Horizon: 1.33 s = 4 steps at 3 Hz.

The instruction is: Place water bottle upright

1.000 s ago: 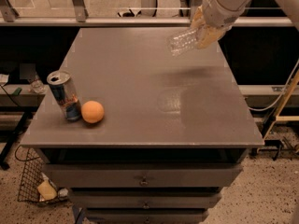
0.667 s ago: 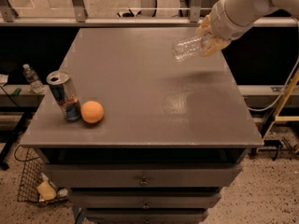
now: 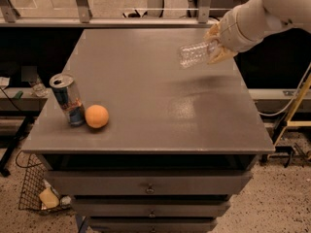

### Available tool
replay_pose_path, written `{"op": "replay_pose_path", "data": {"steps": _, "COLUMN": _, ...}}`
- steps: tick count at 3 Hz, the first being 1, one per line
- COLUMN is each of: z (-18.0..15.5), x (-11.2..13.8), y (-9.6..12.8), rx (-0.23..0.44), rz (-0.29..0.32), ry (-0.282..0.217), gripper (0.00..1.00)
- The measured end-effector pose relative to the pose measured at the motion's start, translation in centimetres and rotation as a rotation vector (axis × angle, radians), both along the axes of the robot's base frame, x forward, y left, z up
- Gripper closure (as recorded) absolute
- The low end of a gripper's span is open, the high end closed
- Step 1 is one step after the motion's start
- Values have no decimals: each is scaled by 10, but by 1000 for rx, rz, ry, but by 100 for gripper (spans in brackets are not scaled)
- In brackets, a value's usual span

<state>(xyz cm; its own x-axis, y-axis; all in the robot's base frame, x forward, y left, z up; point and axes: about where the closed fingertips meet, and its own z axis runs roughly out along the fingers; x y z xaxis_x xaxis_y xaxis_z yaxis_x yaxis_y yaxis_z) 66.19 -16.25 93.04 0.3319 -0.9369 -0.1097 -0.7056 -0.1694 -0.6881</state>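
We see the gripper (image 3: 216,45) up above the table (image 3: 146,86) — squeezing the water bottle (image 3: 193,54), tipped sideways.

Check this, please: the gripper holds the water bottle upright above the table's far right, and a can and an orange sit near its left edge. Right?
Not quite. The camera view shows the gripper holding the water bottle nearly on its side, not upright. The rest is correct: above the table's far right, can and orange near the left edge.
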Motion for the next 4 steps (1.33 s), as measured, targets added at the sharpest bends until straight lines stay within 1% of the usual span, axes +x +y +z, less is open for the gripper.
{"op": "replay_pose_path", "data": {"steps": 1, "z": -4, "x": 1, "y": -12, "rx": -77, "rz": 65, "ry": -108, "gripper": 100}}
{"op": "replay_pose_path", "data": {"steps": 2, "z": 1, "x": 6, "y": -31, "rx": -203, "rz": 163, "ry": -315, "gripper": 100}}
{"op": "replay_pose_path", "data": {"steps": 3, "z": 1, "x": 0, "y": -39, "rx": -308, "rz": 227, "ry": -479, "gripper": 100}}
{"op": "replay_pose_path", "data": {"steps": 4, "z": -3, "x": -5, "y": -39, "rx": -495, "rz": 294, "ry": -626, "gripper": 100}}
